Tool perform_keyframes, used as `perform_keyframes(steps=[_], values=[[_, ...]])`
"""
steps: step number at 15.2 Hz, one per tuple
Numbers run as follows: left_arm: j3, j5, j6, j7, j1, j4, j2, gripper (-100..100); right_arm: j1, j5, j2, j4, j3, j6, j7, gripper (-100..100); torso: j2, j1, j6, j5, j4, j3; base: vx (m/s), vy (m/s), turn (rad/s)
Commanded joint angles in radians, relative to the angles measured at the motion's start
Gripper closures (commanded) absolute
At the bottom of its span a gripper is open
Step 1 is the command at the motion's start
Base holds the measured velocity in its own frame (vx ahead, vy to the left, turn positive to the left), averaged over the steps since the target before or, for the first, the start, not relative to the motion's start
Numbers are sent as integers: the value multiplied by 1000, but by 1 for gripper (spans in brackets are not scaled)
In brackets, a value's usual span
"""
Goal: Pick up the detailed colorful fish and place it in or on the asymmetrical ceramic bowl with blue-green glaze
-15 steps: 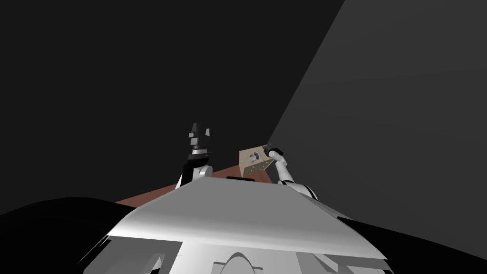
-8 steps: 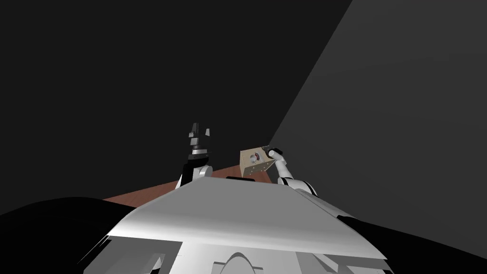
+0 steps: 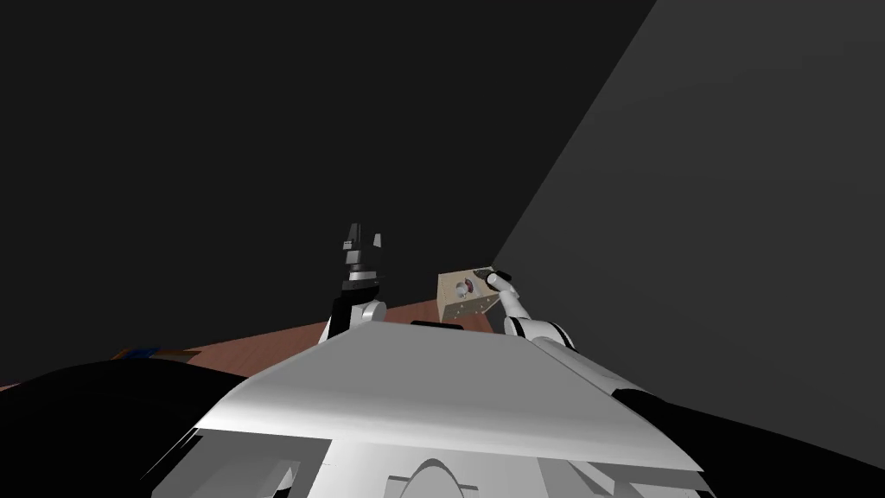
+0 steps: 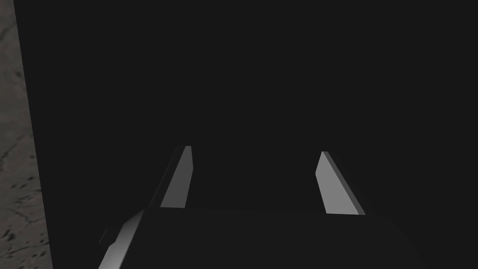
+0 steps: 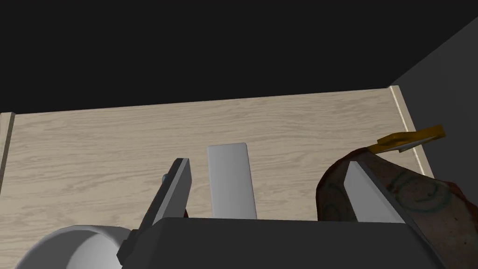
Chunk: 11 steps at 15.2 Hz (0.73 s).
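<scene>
Turned leftward myself, grey wall (image 3: 735, 216) sliding farther right, more reddish-brown floor (image 3: 259, 354) showing at left, right gripper (image 5: 268, 162) spread over light wooden table (image 5: 93, 140), brown bowl with blue-green glaze beside a yellow thing (image 5: 420, 196) behind one finger, pale grey round bowl (image 5: 70, 247) near the other, left gripper (image 4: 254, 152) spread

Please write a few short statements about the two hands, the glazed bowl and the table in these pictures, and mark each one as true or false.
1. The left hand is shut. False: its fingers stand apart, so it is open.
2. The right hand is open over a light wooden table. True.
3. The glazed bowl is blue all over. False: it is reddish brown with blue-green glaze.
4. The glazed bowl is close to one finger of the right hand. True.
</scene>
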Motion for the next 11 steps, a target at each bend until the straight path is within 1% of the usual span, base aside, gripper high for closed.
perform_keyframes(steps=[1, 2, 3, 4, 5, 6, 7, 8, 9, 10, 11], values=[[0, 0, 0, 0, 0, 0, 0, 0, -17, -11, -4, 36, 2, 7, -13, -100, 0, 0, 0, 0, 0, 0, -3, -19, 44], [0, 0, 0, 0, 0, 0, 0, 0, -35, -24, -6, 62, 6, 24, -49, -100, 0, 0, 0, 0, 0, 0, -3, -20, 83], [0, 0, 0, 0, 0, 0, 0, 0, -35, -24, -6, 82, 6, 24, -49, -100, 0, 0, 0, 0, 0, 0, -5, -26, 103], [0, 0, 0, 0, 0, 0, 0, 0, -52, -36, -7, 106, 10, 39, -84, -100, 0, 0, 0, 0, 0, 0, -6, -31, 134], [0, 0, 0, 0, 0, 0, 0, 0, -52, -36, -7, 127, 10, 39, -84, -100, 0, 0, 0, 0, 0, 0, -6, -30, 115], [0, 0, 0, 0, 0, 0, 0, 0, -66, -47, -7, 151, 14, 54, -116, -100, 0, 0, 0, 0, 0, 0, -6, -32, 129], [0, 0, 0, 0, 0, 0, 0, 0, -66, -47, -7, 168, 14, 54, -117, -100, 0, 0, 0, 0, 0, 0, -6, -32, 98], [0, 0, 0, 0, 0, 0, 0, 0, -79, -56, -6, 205, 18, 67, -145, -100, 0, 0, 0, 0, 0, 0, -5, -34, 93], [0, 0, 0, 0, 0, 0, 0, 0, -79, -56, -6, 205, 18, 67, -147, -100, 0, -1, 0, 0, 0, 0, -10, -33, 76], [0, 0, 0, 0, 0, 0, 0, 0, -90, -65, -4, 239, 22, 78, -175, -100, 0, -1, 0, 0, 0, 0, -11, -28, 91], [0, 0, 0, 0, 0, 0, 0, 0, -90, -65, -4, 239, 22, 78, -176, -100, 0, -1, 0, 0, 0, 0, -10, -23, 69]])
